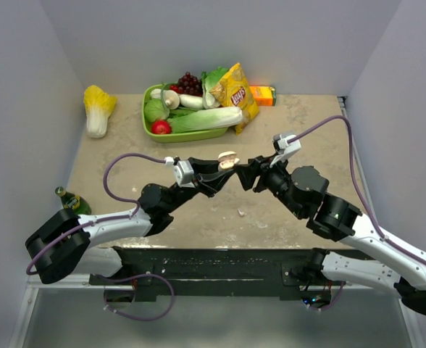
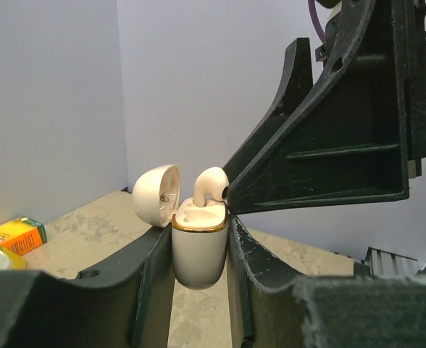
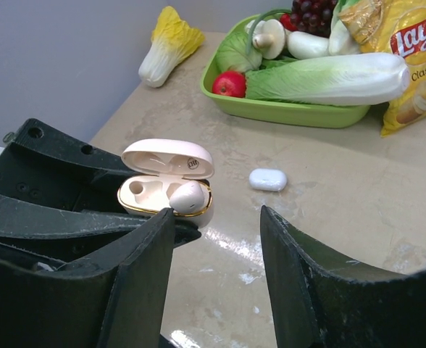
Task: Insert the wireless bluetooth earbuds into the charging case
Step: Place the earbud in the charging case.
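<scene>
Two grippers are meeting above the table from overhead: the left gripper is holding the charging case aloft, the right gripper just beside it. From the left wrist, the left jaws are clamping the open case, one earbud sitting half in, a right fingertip touching it. From the right wrist, the right jaws are standing apart, empty; a small white piece on the table is too small to identify.
</scene>
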